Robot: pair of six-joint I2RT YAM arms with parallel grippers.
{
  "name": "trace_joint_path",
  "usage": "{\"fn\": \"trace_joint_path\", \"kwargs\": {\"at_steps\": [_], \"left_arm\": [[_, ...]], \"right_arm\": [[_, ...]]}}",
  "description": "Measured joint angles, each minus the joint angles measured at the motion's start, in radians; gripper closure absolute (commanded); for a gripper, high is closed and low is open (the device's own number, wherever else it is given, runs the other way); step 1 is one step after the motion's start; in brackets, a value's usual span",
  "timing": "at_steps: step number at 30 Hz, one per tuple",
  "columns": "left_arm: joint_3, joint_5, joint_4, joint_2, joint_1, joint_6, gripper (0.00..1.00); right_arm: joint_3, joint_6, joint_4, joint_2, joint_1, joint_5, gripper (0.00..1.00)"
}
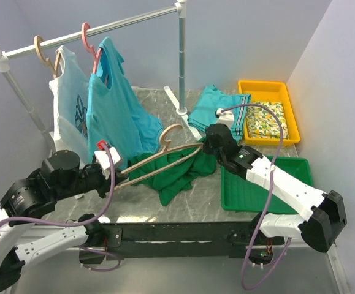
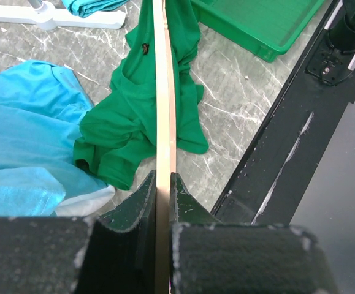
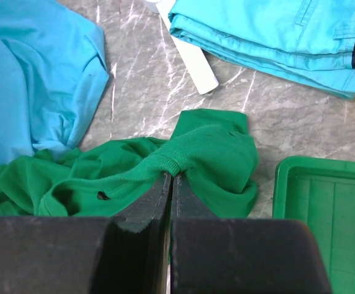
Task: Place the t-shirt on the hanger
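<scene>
From above, we see the left gripper (image 1: 114, 176) clamped on one end of the hanger (image 1: 165, 160). The right gripper (image 1: 209, 146) is pinched shut on the t-shirt (image 1: 171, 174), which lies bunched on the table (image 1: 140, 205) beneath the hanger (no shoulder inside it yet, we judge).

The left wrist view shows those jaws tight on the hanger's thin edge.

Only the right wrist view shows the pinch sits on the ribbed collar. Threading both shoulders remains.

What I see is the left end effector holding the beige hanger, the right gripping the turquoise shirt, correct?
No: the right end effector grips the green t-shirt, as the right wrist view shows. The left end effector does hold the hanger.
</scene>
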Motion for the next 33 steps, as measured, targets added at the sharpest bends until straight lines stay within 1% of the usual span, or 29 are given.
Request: {"fn": "trace_joint_path", "kwargs": {"at_steps": [15,23,28,33], "left_arm": [[0.0,-0.016,0.002,0.015,0.0,-0.015,0.99],[0.0,-0.001,0.01,0.022,0.0,-0.018,0.99],[-0.007,0.013,0.029,0.024,0.0,-0.024,0.99],[-0.05,0.007,0.079,0.031,0.0,-0.032,0.99]], "right_arm": [[-0.035,0.0,-0.007,0.009,-0.013,-0.001,1.0],[-0.036,-0.001,-0.008,0.009,-0.013,-0.007,1.0],[-0.004,-0.005,-0.017,0.015,-0.014,-0.024,1.0],[0.053,-0.008,-0.028,0.015,-0.013,-0.062,1.0]]}}
